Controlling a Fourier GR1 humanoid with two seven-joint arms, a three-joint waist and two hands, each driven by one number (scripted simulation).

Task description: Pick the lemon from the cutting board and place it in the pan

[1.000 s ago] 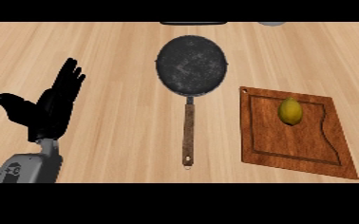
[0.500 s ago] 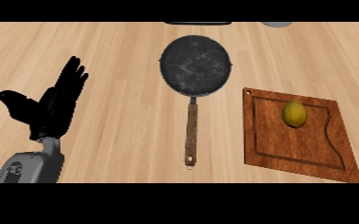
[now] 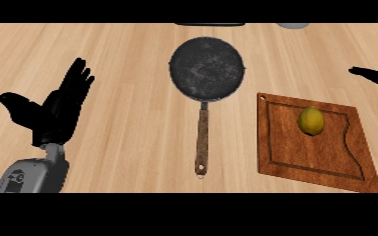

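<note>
In the head view, one oval yellow-green lemon [image 3: 311,120] is seen at four o'clock on one reddish grooved wooden cutting board [image 3: 313,159], long axis toward twelve. One round dark speckled pan [image 3: 207,69], brown handle toward six, lies centrally. The left hand [image 3: 55,109] rests open at eight, holding nothing. Only a tip of the right hand [image 3: 364,73] shows at three; its state cannot be told.

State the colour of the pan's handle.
Reddish brown, with a lighter worn look; the pan's handle shows in the head view.

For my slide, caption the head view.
Lemon on cutting board, empty pan beside it, left hand resting open.
</note>
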